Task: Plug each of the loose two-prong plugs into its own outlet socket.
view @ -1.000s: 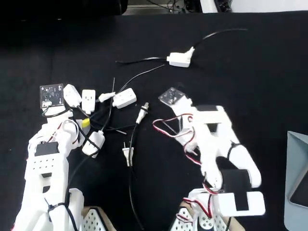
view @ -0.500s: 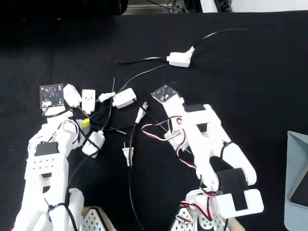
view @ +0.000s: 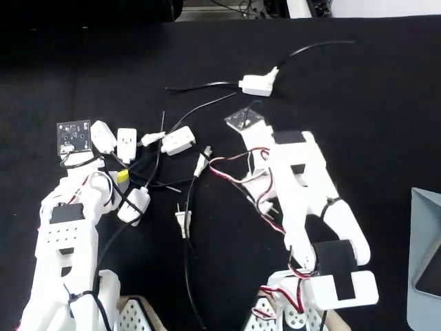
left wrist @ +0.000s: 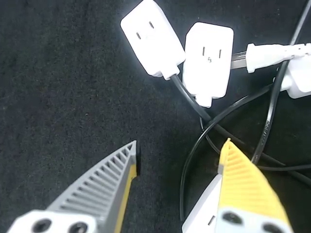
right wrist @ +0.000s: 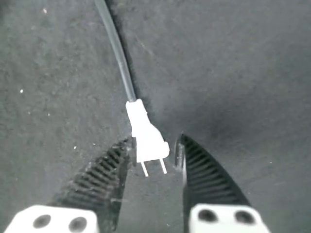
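Closest to me, the right arm (view: 303, 186) has pushed its wrist farther up the table (view: 372, 83) than a second ago, after a brief swing toward the tangle of cables half a second back. The result shows at my right gripper (right wrist: 154, 141). Its fingers are spread, with a white plug (right wrist: 147, 141) lying flat between them, prongs toward the wrist and cable running away. They flank it closely but are not clenched on it. I judge that this lines me up for the pick, so closing comes next. The risk is the plug skating on the table if one finger meets it first.

A second plug (view: 182, 221) lies loose near the arm bases, where it lay before. The left arm (view: 65, 227) has not shifted across the frames. My left gripper (left wrist: 180, 145) hangs released, holding nothing, with a black cable (left wrist: 186, 165) on the table under it.

Just beyond it sit two sockets (left wrist: 153, 39) side by side, both with vacant slots. A third plug (left wrist: 272, 51) rests with its prongs against the side of one of them. Farthest off lies a socket (view: 256, 85) with a plug already in it.
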